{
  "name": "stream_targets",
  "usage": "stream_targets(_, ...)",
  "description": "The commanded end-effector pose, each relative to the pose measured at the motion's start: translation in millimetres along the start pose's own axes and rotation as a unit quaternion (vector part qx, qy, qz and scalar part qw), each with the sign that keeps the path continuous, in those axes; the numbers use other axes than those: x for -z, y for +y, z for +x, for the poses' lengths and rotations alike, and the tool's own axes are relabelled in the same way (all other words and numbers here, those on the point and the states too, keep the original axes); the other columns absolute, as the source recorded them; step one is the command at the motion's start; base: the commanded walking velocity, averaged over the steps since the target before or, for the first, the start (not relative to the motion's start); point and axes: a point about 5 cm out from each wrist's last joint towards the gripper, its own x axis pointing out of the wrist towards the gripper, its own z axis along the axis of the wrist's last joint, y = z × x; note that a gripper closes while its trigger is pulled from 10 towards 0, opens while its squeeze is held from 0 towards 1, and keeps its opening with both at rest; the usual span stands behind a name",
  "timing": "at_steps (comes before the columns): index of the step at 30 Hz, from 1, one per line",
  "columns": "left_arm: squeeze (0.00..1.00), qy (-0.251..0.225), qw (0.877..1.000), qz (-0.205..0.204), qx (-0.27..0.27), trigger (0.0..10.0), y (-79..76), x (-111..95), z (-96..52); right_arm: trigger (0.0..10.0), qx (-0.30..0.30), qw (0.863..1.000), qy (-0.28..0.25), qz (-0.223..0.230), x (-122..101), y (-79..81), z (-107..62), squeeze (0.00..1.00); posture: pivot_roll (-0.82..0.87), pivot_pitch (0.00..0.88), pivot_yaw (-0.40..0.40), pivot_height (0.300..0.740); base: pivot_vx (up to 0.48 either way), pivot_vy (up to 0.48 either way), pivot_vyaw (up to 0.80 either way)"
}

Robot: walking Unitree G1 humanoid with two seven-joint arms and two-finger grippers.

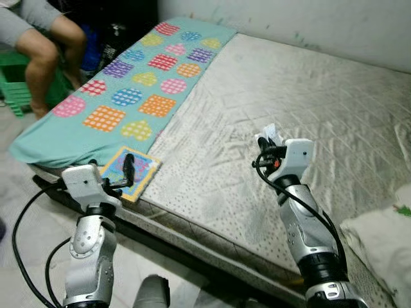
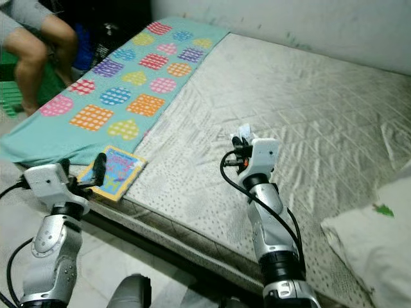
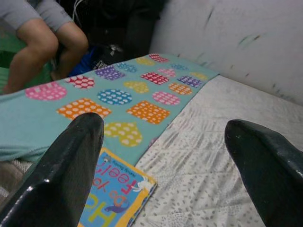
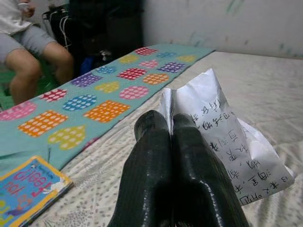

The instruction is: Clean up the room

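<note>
At the far left we see a person's bare legs point(image 1: 45, 51) beside a green plastic stool point(image 1: 16, 86), just off the mattress's left edge. Next comes the teal blanket point(image 1: 128, 90), patterned with dotted coloured shapes, lying in a long strip along the left edge of the mattress point(image 1: 270, 96) from its far end towards the near left corner.

At that near left corner lies a children's board book point(image 1: 136, 172), its far edge touching the blanket's near end. Our left gripper point(image 1: 126, 173) is held level, well above the book and short of it, with its fingers point(image 3: 71, 165) spread wide apart and nothing between them; in the left wrist view the book shows between and below them.

Further right, over the middle of the mattress's near half, our right gripper point(image 1: 265, 145) is raised, its two fingers point(image 4: 161, 165) pressed tight together on a sheet of white paper point(image 4: 222, 142) with handwritten lines; the paper sticks up past the fingertips, clear of the quilted surface.

At the near right corner rests a white pillow point(image 1: 382, 240).
</note>
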Motion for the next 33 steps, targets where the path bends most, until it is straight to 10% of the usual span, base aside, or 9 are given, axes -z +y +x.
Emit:
stream_targets(1, 0.0, 0.016, 1.0, 0.008, 0.018, 10.0, -6.4, 8.1, -3.6, 10.0, 0.012, 1.0, 0.0, -0.005, -0.5, -5.1, -3.1, 0.0, 0.09, 0.0, -0.031, 0.717, 0.0, 0.0, 0.0)
stream_targets(23, 0.0, 0.085, 0.981, 0.003, 0.174, 10.0, -48.4, 28.6, -11.7, 10.0, -0.02, 0.993, 0.108, -0.046, 15.7, -12.7, 0.6, 0.0, 0.06, 0.018, 0.014, 0.74, 0.0, 0.0, 0.0)
stream_targets(33, 0.0, 0.074, 0.993, -0.007, 0.094, 10.0, -41.1, 37.1, -28.8, 10.0, 0.018, 0.993, 0.119, -0.006, 39.9, -1.2, -13.0, 0.0, 0.11, 0.0, -0.027, 0.74, 0.0, 0.0, 0.0)
